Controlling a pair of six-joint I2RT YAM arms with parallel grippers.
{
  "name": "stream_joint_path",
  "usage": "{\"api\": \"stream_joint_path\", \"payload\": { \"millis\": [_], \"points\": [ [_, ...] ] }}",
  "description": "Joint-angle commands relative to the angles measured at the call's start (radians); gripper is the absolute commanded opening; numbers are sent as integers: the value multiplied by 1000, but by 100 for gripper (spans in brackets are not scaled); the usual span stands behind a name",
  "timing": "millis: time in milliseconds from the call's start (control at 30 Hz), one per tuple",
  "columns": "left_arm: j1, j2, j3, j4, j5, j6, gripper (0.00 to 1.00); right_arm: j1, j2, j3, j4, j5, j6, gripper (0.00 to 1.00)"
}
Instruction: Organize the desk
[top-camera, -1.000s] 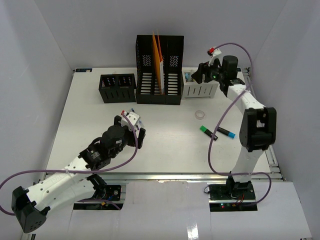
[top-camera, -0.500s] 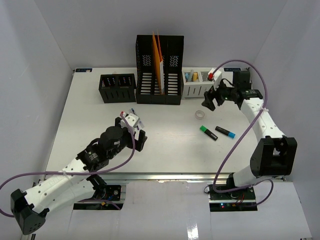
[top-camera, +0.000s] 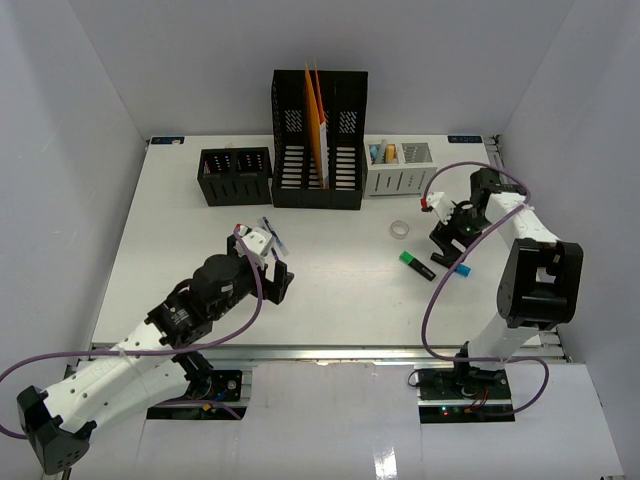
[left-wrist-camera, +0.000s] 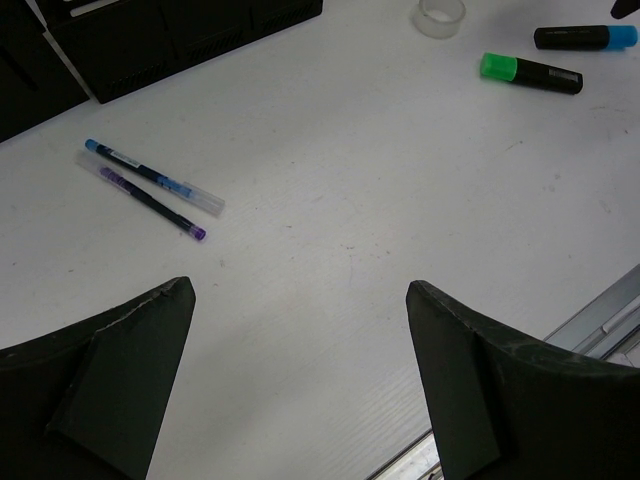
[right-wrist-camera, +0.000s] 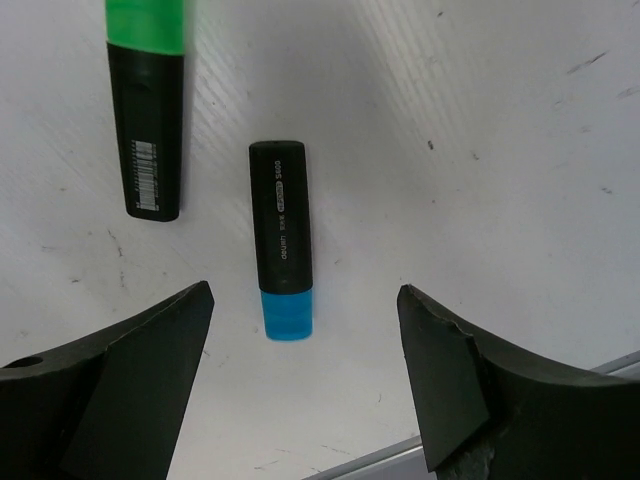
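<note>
The right gripper (right-wrist-camera: 302, 291) is hanging with its black fingers spread wide and nothing between them, pointing down at the large white flat desk (top-camera: 180, 230), which is lying beneath both arms and reaching out to the white walls. Just below the gap a short black highlighter with a blue cap (right-wrist-camera: 282, 235) is lying flat on the desk. Its long axis is running along the gap, so the fingers are standing either side of its narrow width, and a straight descent looks enough to pinch it. A black highlighter with a green cap (right-wrist-camera: 148, 110) is lying just beside it, roughly parallel. The left gripper (left-wrist-camera: 300, 290), also spread and empty, is hovering well apart, nearer two thin pens (left-wrist-camera: 150, 185).
</note>
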Motion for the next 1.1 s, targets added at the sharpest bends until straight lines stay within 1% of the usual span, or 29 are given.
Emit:
{"api": "stream_joint_path", "payload": {
  "millis": [0,367,500,800,1067],
  "points": [
    [8,-16,35,-2,17,-8,98,3,36,-45,-24,120,-32,78],
    [10,-8,35,-2,20,-8,98,3,45,-136,80,160,-17,78],
    [10,-7,35,-3,17,-9,98,3,70,-155,124,167,-1,73],
    [10,8,33,-2,15,-9,98,5,113,-143,163,147,28,64],
    [11,28,31,-4,13,-9,98,42,138,-80,165,120,32,66]
  ]
}}
